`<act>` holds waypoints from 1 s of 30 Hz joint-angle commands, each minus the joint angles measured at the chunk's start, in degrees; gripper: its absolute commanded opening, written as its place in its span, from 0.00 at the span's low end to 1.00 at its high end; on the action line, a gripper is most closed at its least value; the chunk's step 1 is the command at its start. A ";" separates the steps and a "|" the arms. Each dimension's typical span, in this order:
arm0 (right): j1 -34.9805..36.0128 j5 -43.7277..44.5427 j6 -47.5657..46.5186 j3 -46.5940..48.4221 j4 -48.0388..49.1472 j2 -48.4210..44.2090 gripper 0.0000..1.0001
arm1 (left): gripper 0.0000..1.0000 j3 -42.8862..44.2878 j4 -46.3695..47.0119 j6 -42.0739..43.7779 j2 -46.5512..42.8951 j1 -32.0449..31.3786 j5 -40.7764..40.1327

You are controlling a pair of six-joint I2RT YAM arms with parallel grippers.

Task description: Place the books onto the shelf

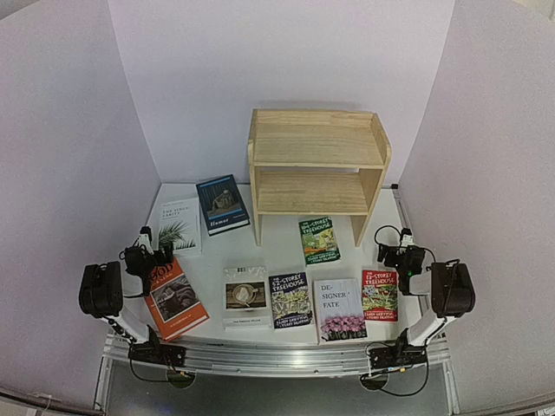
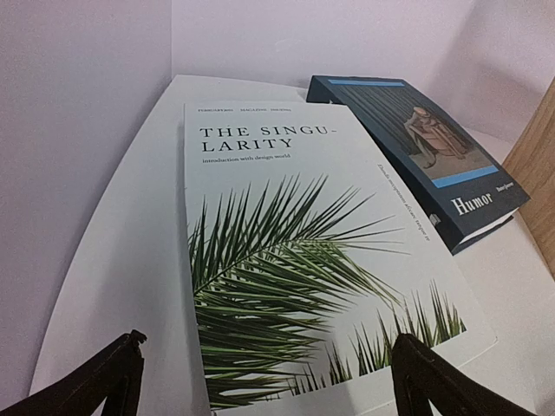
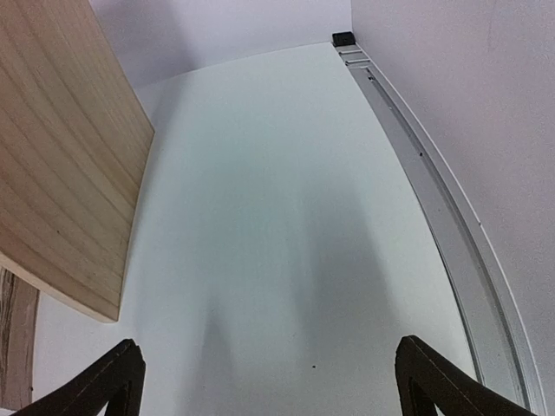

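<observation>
Eight books point(image 1: 290, 299) lie flat in front and to the left of the bare shelf point(image 1: 316, 165), stiff, slick-covered and likely light bar the thick "Humor" volume point(image 2: 416, 147), probably best pinched by an edge or spine, as the left gripper point(image 2: 269, 347) and right gripper point(image 3: 264, 347) flank them, jaws wide apart, empty.

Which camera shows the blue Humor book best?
Left wrist view: the blue Humor book lies close, title readable. The top view shows it small beside the shelf; the right wrist view misses it.
</observation>
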 commanded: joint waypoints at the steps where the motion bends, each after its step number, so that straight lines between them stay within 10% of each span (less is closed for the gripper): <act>1: 0.13 4.68 1.25 7.16 -12.95 -6.60 0.98 | 1.00 0.93 2.47 0.09 0.04 -0.05 0.20; 10: 0.13 -7.81 9.91 21.33 -42.80 -21.55 0.98 | 1.00 0.73 0.64 -0.08 -2.80 -0.12 -1.19; 15: 0.13 -20.26 15.61 26.78 -64.90 -27.31 0.98 | 1.00 9.35 -24.62 -1.08 -17.07 -2.33 4.32; 30: 19.31 -19.11 29.72 16.71 -84.43 -31.01 0.94 | 1.00 35.14 -53.72 -4.09 -5.66 -32.72 2.49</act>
